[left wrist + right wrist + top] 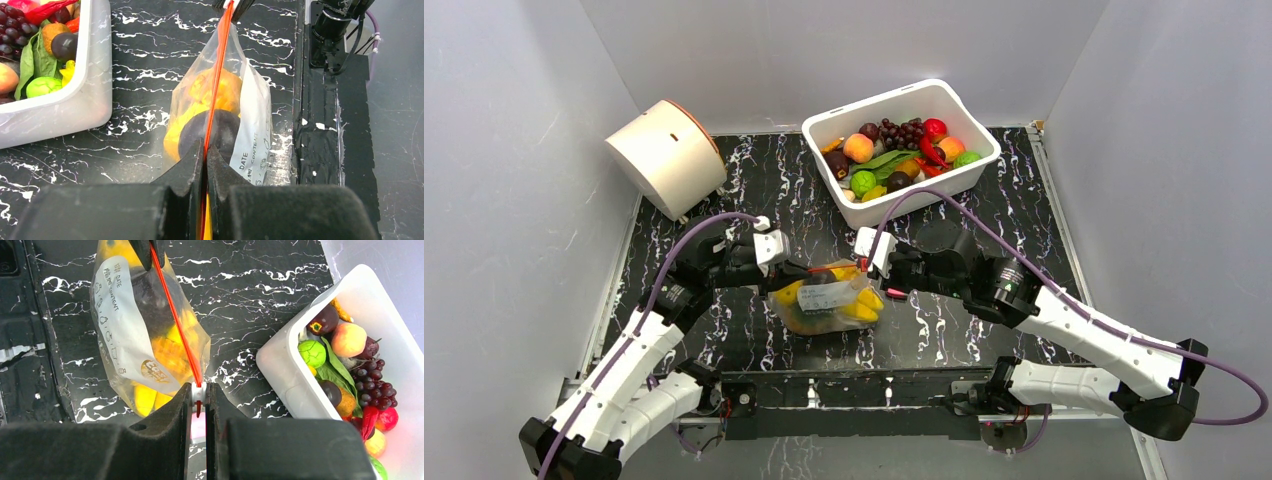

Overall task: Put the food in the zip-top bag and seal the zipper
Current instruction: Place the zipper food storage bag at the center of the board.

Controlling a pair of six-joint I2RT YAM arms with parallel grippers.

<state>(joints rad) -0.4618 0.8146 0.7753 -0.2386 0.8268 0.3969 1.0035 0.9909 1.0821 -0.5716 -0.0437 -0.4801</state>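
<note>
The zip-top bag [829, 300] hangs between my two grippers over the middle of the black mat, its red-orange zipper [216, 85] pulled taut in a straight line. Inside it lies the food: a dark purple fruit [222, 131] and yellow and orange pieces [172, 352]. My left gripper [205, 149] is shut on the zipper's left end. The right gripper [199, 389] is shut on the small white slider [199, 392] at the zipper's other end. In the top view the two grippers [796, 270] [864, 266] face each other across the bag's mouth.
A white bin [934, 185] full of toy fruit and vegetables stands at the back right. At the back left a white cylinder [664, 155] lies tilted. A small pink block [198, 427] rests on the mat under the right gripper. A black taped strip [320, 150] borders the near edge.
</note>
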